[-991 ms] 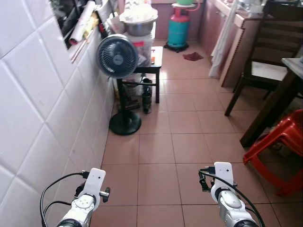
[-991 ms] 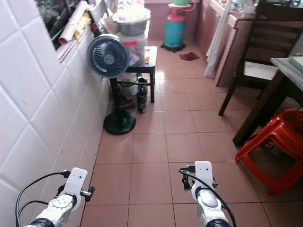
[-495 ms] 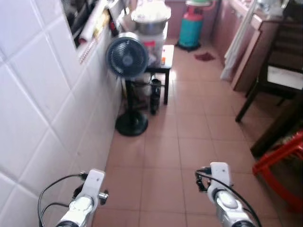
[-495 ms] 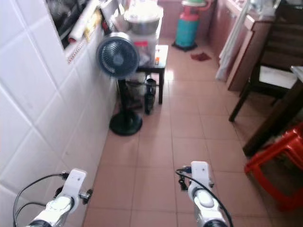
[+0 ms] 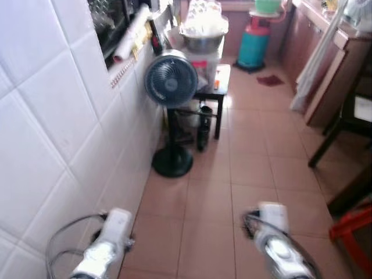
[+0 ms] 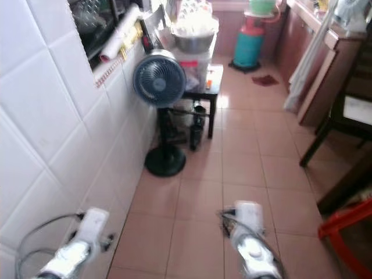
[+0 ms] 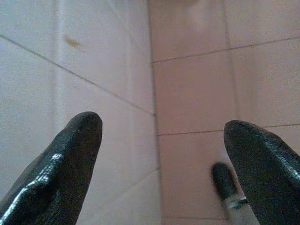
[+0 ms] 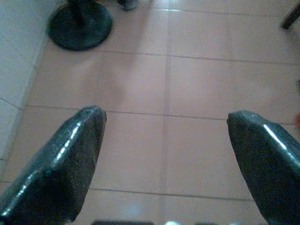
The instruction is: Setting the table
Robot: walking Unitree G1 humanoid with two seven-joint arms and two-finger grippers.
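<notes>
Since both arms are just held out low in front, nothing's being carried at all, so here's the rundown from closest to farthest:

Left gripper (image 7: pixel 159 154): fingers spread wide apart, holding nothing, hanging right by the white tiled wall (image 5: pixel 52 133) where it meets the floor.
Right gripper (image 8: pixel 164 154): also splayed wide, holding nothing, over bare terracotta floor tiles (image 5: pixel 256 174), with the fan's round base up ahead of it.
Wrists: both silver wrists poke into the bottom of the head view, a bit blurry, cables looping off them.
Red stool (image 5: pixel 353 232): plastic, low at the right edge, just beside the right arm's side of the floor.
Dark wooden chair (image 5: pixel 343 122): further along on the right, only partly in view.
Table: honestly can't make out a dining table top anywhere, so no table things to point at either.
Standing fan (image 5: pixel 171 81): dark blue-grey, on a pole with a round black base, close to the wall on the left.
Small dark side table (image 5: pixel 212 93): right behind the fan, a dark bottle (image 5: pixel 203 129) standing on the floor under it.
Metal bowl (image 5: pixel 203 40): big, heaped with something white, sitting up behind the fan.
Wall ledge: white roll (image 5: pixel 131 35) lying on it, clutter behind.
Gas cylinder (image 5: pixel 254 43): teal with a red top, far end of the room.
Red cloth (image 5: pixel 271 80): on the floor near the cylinder.
Wooden cabinet (image 5: pixel 334 70): far right, white cloth (image 5: pixel 314 64) hanging down its front.
</notes>
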